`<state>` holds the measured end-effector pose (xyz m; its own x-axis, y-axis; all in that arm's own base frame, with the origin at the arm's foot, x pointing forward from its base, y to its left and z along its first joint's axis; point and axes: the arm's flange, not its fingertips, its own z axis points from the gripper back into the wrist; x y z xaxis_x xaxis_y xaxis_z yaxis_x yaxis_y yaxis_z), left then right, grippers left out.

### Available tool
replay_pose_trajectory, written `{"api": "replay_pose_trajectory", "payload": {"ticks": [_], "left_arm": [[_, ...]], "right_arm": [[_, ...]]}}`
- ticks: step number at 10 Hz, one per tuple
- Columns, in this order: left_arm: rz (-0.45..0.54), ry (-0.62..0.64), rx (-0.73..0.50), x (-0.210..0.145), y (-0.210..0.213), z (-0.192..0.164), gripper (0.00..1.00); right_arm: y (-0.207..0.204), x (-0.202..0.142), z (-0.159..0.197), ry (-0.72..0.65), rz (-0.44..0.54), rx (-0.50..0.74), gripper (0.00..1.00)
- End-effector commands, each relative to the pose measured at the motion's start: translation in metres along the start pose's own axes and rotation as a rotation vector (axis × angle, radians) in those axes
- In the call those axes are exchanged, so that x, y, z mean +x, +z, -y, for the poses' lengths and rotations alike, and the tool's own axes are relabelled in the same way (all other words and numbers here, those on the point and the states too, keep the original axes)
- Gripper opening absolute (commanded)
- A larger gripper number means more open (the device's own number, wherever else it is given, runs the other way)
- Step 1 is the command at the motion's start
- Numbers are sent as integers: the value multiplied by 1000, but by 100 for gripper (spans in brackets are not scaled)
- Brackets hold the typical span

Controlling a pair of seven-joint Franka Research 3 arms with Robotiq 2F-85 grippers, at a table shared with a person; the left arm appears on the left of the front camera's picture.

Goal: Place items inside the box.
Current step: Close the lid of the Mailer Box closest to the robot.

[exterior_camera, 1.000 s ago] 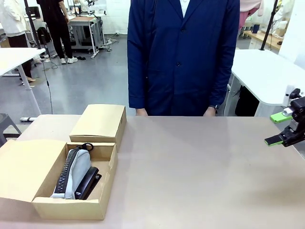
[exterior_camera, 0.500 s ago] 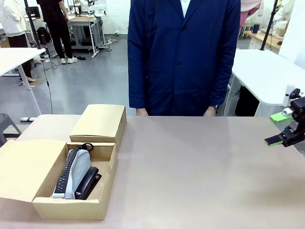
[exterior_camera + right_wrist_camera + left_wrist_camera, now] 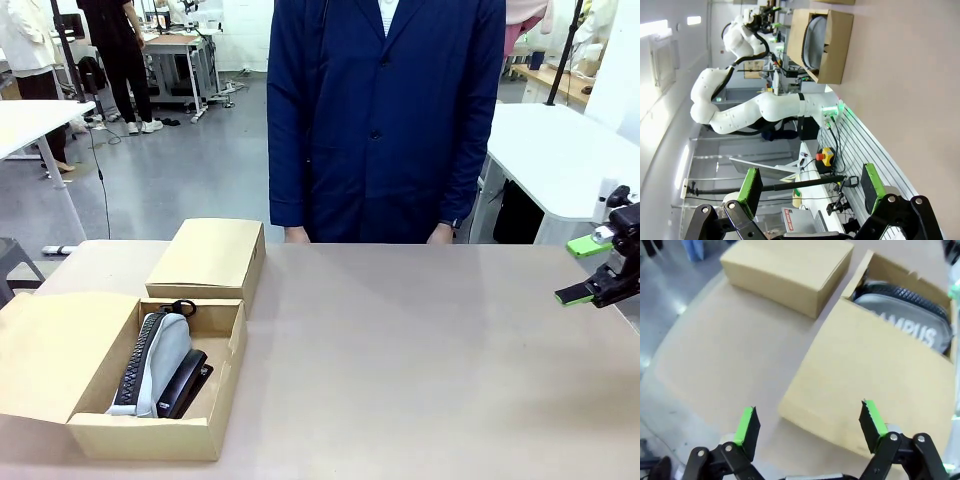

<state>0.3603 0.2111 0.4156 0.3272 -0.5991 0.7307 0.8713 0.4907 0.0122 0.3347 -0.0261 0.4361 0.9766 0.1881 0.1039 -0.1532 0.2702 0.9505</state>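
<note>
The box (image 3: 145,436) lies open at the near left of the table, its wide flap lid (image 3: 60,350) folded out to the left. Inside it rest a grey zip pencil case (image 3: 160,358) and a black stapler (image 3: 186,383) beside it. In the left wrist view my left gripper (image 3: 809,424) hovers open above the flap lid (image 3: 865,365), and the pencil case (image 3: 905,322) with white lettering shows inside the box. My right gripper (image 3: 574,271) hangs open and holds nothing at the table's right edge, far from the box. In the right wrist view its open fingers (image 3: 751,190) frame the box (image 3: 832,45) far off.
A smaller closed cardboard box (image 3: 210,258) stands just behind the open one, also seen as the closed box (image 3: 790,265) from the left wrist. A person in a dark blue coat (image 3: 385,120) stands at the far edge, hands down. The table's bare middle and right (image 3: 420,360) hold nothing.
</note>
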Motion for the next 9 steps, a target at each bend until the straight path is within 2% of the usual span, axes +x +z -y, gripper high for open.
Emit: {"api": "replay_pose_trajectory", "payload": {"ticks": [1, 2, 3, 5, 7, 9], "left_arm": [[-30, -41, 39, -8, 1, -7, 100], [-19, -86, -18, -14, 12, -26, 100], [-8, -79, -47, -27, 27, -44, 100], [-9, -188, -42, -60, 52, -60, 100], [-119, -210, -74, -92, 44, -64, 100], [-166, -192, -109, -118, 23, -63, 100]], "right_arm": [[-1, 3, 1, 16, 7, 1, 100], [-1, 3, 1, 16, 7, 1, 100], [-1, 3, 1, 16, 7, 1, 100], [-1, 3, 1, 16, 7, 1, 100], [-1, 3, 1, 16, 7, 1, 100], [-1, 3, 1, 16, 7, 1, 100]]}}
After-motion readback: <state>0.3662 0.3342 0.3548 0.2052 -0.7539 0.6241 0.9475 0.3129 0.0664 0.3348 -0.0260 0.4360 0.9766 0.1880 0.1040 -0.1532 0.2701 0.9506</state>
